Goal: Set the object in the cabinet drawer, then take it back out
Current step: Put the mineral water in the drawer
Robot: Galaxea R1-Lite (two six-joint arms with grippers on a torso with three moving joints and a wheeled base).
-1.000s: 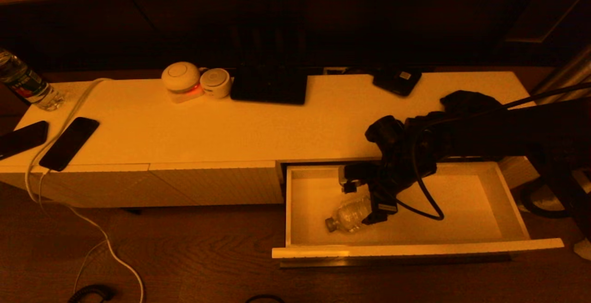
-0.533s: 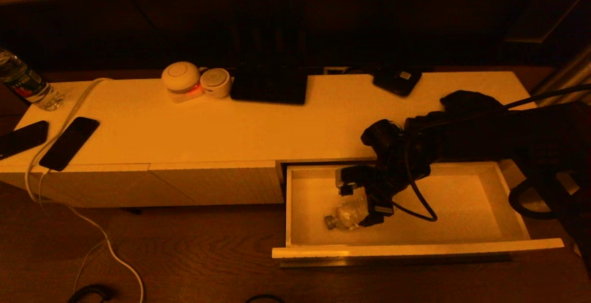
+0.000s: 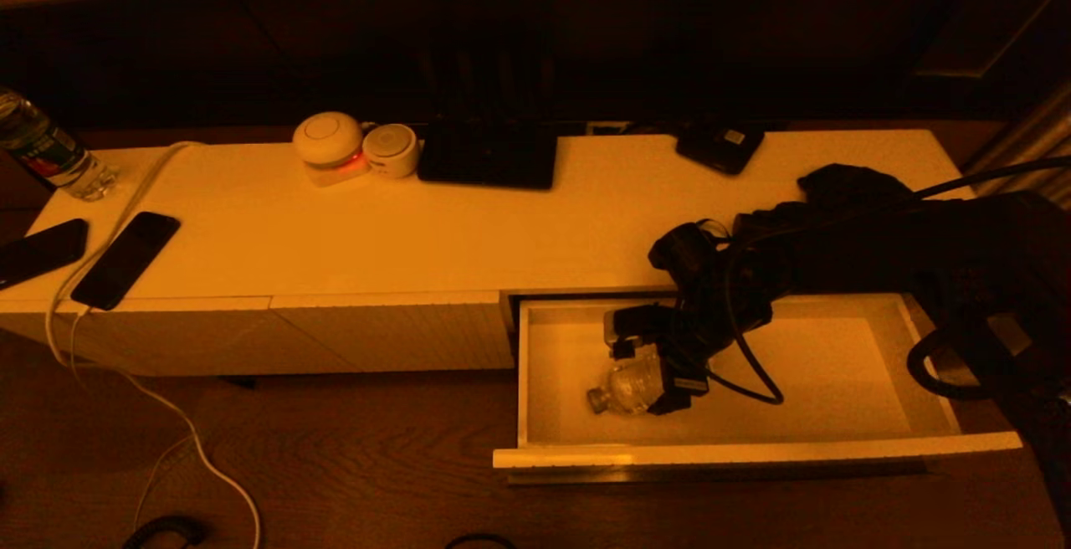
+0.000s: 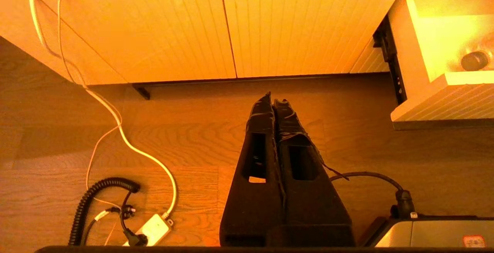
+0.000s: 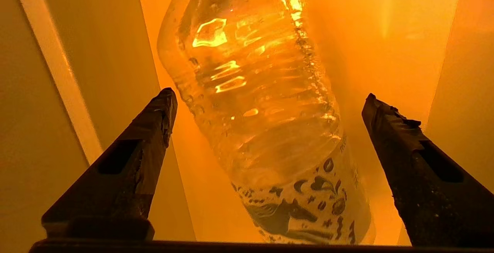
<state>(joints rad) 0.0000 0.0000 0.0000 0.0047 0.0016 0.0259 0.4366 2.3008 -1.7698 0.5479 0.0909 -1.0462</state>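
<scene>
Lying in open cabinet drawer (image 3: 924, 365): bottle (image 3: 629, 385) | right gripper (image 3: 648, 373) spread around it

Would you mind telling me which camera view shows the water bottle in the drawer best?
The right wrist view: the water bottle fills it, ribbed and labelled, between the open right gripper fingers. The head view shows it small, lying in the cabinet drawer, partly hidden by the arm. The left wrist view shows only its cap.

Black right arm (image 3: 837, 248) trailing a looped black cable (image 3: 745, 365); both grippers' fingers are black, tapered wedges.
</scene>
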